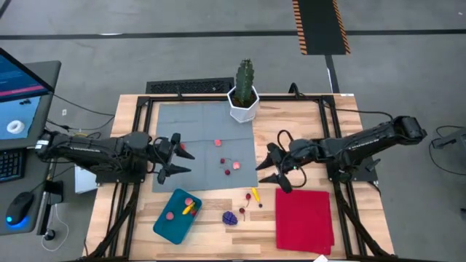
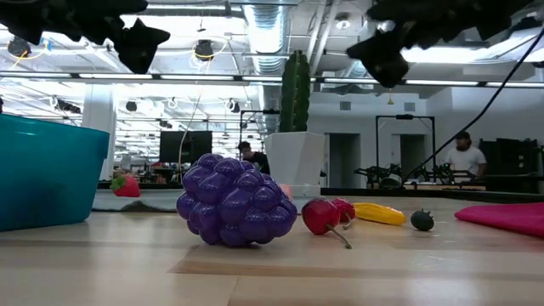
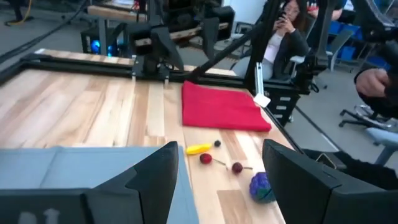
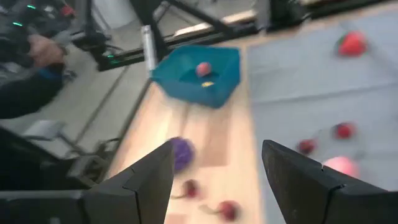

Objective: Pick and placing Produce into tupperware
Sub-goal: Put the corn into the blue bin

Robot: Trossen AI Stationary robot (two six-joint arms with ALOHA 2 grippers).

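Left gripper point(image 1: 183, 161): high view, jaws spread wide and empty, poised over the grey mat point(image 1: 182, 116); a red piece lies beside its upper finger.
Right gripper point(image 1: 271, 167): high view, jaws parted and empty, at the mat's near-right edge; the red cloth point(image 1: 304, 220) sits just behind and below its fingers.
Tupperware point(image 1: 178, 215): well below the left gripper, off the mat; two pink pieces and a yellow one lie inside.
Loose produce, high view: about four small red or pink pieces on the mat between the grippers; a yellow piece point(image 1: 255, 195), cherries point(image 1: 243, 212) and one grape bunch point(image 1: 229, 217) on bare wood beneath the right gripper.
Low view: grape bunch point(image 2: 236, 200) foremost, both grippers hanging overhead.
Left wrist view: fingers wide; grapes, two cherries and the yellow piece ahead.
Right wrist view: fingers parted; tupperware far ahead.
Handling (a judgement): pieces look light, hard, smooth and prone to roll; pinch each across its middle, grapes across the widest lobes.
Cactus point(image 1: 244, 80): one, not to move.
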